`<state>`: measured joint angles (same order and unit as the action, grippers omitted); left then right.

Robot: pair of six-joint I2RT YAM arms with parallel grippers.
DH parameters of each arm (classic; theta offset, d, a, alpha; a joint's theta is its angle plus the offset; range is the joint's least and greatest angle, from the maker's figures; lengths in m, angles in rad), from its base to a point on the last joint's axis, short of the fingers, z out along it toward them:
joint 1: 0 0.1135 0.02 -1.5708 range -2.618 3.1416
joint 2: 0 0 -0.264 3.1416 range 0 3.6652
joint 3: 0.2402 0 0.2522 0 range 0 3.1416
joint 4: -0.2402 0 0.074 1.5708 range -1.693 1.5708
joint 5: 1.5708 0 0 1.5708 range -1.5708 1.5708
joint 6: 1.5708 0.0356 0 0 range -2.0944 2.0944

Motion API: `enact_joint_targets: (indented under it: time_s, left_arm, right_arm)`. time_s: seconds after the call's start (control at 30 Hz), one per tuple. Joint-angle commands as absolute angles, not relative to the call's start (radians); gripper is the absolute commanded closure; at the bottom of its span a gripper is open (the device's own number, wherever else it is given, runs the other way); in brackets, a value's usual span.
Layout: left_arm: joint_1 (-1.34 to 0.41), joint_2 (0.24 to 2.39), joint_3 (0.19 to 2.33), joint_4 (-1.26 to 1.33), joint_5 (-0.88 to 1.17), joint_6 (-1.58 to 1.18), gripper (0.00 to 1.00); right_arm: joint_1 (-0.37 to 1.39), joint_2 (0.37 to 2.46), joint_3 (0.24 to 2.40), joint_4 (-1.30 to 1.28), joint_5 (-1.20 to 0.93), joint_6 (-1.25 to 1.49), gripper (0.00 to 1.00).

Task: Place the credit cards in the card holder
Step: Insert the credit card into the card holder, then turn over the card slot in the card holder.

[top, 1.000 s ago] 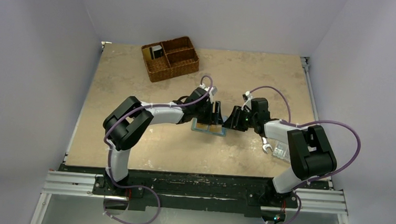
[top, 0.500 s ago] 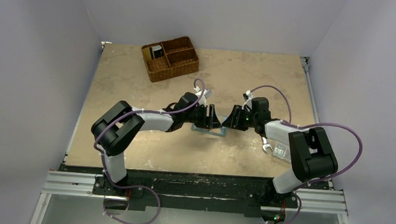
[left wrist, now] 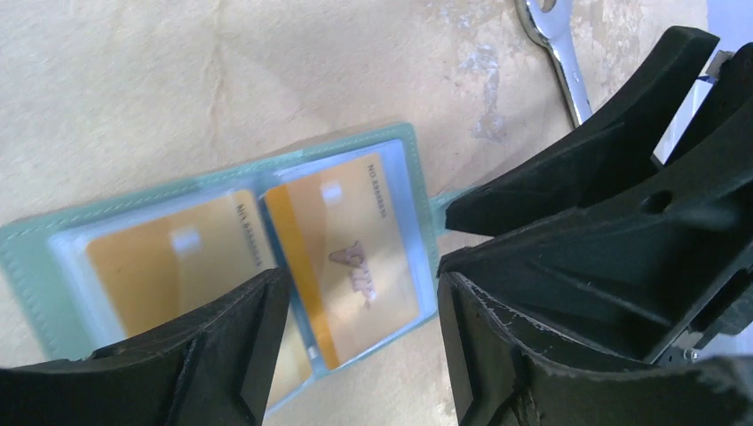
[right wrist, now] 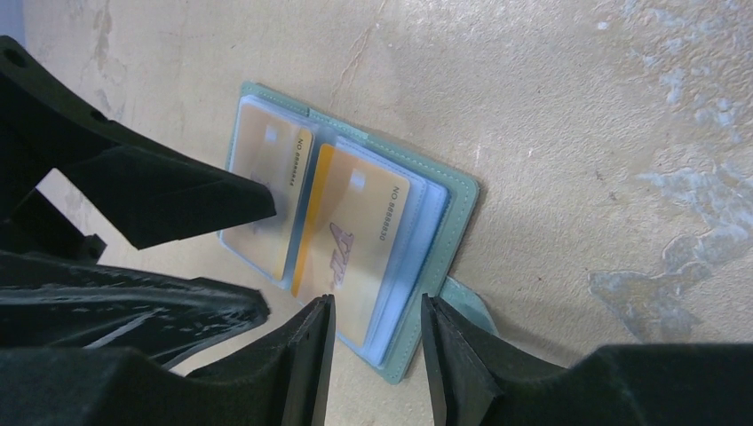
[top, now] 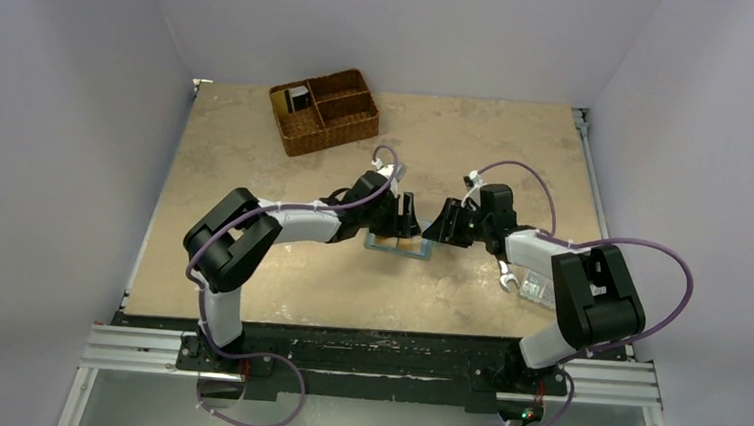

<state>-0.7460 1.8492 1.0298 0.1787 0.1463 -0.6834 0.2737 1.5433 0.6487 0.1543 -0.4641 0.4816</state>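
Teal-green card holder [top: 398,245], lying open flat at the middle of the desk [top: 256,164], yellow-orange credit cards [left wrist: 342,244] tucked under clear sleeves on both halves. Left fingers [left wrist: 235,333] parted wide over one card-filled half, gripping nothing; right fingers [right wrist: 306,355] parted less, above the holder's edge, likewise empty. Silver wrench [left wrist: 555,53] near; wicker basket [top: 325,111] well apart.

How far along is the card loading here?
Done: two orange cards sit in clear sleeves of the open card holder. In hand: nothing; left gripper and right gripper hover open over it. Left: what look like more cards stand in the wicker basket.
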Motion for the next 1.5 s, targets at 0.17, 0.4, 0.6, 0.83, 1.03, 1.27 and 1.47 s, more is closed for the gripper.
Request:
enact_joint_targets:
  time_s: [0.17, 0.4, 0.6, 0.83, 1.03, 1.27, 1.47]
  left_arm:
    - [-0.761, 1.962, 1.074, 0.237, 0.232, -0.71, 0.38]
    - [-0.709, 1.866, 0.921, 0.484, 0.333, -0.79, 0.43]
    - [-0.702, 1.794, 0.893, 0.469, 0.352, -0.767, 0.38]
    - [-0.702, 1.778, 0.92, 0.426, 0.351, -0.722, 0.57]
    - [-0.699, 1.874, 0.938, 0.431, 0.344, -0.733, 0.79]
    - [-0.675, 1.928, 0.897, 0.432, 0.305, -0.745, 0.94]
    - [-0.667, 1.933, 0.862, 0.425, 0.28, -0.746, 0.97]
  right_arm:
    - [0.268, 1.519, 0.659, 0.188, -0.511, 0.507, 0.52]
    - [0.243, 1.523, 0.636, 0.242, -0.576, 0.561, 0.53]
    - [0.231, 1.533, 0.631, 0.264, -0.603, 0.582, 0.56]
    - [0.229, 1.571, 0.64, 0.284, -0.618, 0.589, 0.6]
    - [0.229, 1.624, 0.64, 0.313, -0.635, 0.598, 0.63]
    - [0.228, 1.637, 0.634, 0.313, -0.629, 0.589, 0.61]
    - [0.228, 1.65, 0.636, 0.316, -0.631, 0.591, 0.6]
